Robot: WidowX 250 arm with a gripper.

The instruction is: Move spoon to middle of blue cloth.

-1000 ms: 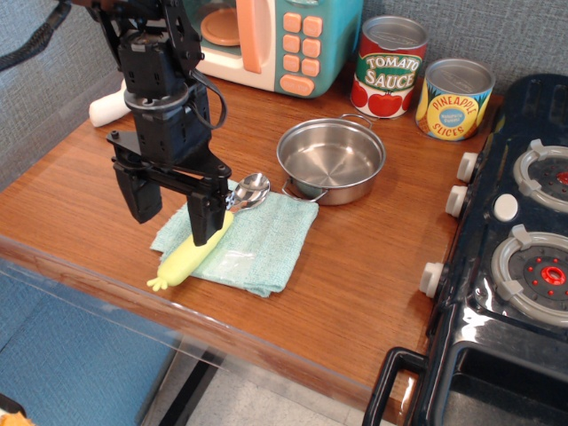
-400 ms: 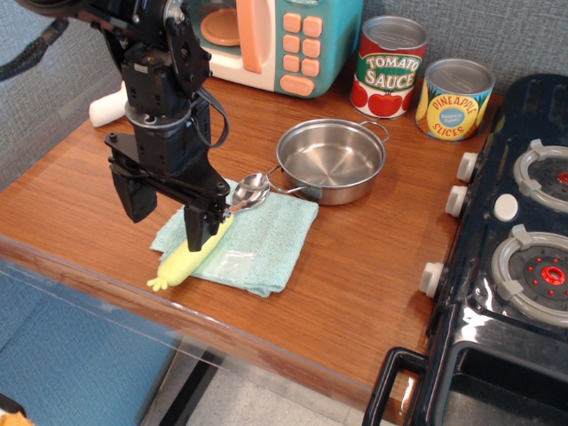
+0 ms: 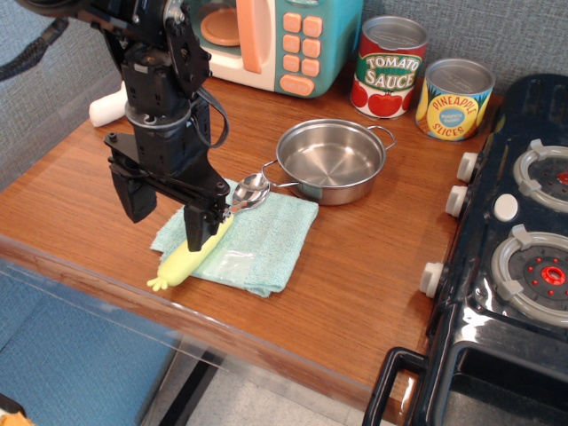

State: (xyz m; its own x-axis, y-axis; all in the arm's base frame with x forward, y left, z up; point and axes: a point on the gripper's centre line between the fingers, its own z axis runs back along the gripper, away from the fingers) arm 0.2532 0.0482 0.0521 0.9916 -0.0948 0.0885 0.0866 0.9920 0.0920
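The spoon (image 3: 188,255) lies diagonally on the left part of the blue cloth (image 3: 257,235). Its pale yellow-green handle sticks out over the cloth's front-left edge. Its shiny metal bowl (image 3: 251,190) rests at the cloth's back edge, close to the pot. My gripper (image 3: 167,216) is open and points down over the cloth's left side. Its right finger (image 3: 199,228) stands on or just over the handle's upper part. Its left finger (image 3: 133,195) is off the cloth, over bare wood. The part of the handle under the finger is hidden.
A steel two-handled pot (image 3: 330,161) stands just behind the cloth. A toy microwave (image 3: 275,40), a tomato sauce can (image 3: 388,67) and a pineapple can (image 3: 453,98) line the back. A white toy (image 3: 106,108) lies behind the arm. A black toy stove (image 3: 515,231) fills the right. The table's front edge is near.
My gripper is still over the spoon handle. The pot has turned, its handles now pointing left and right. The spoon lies where it was.
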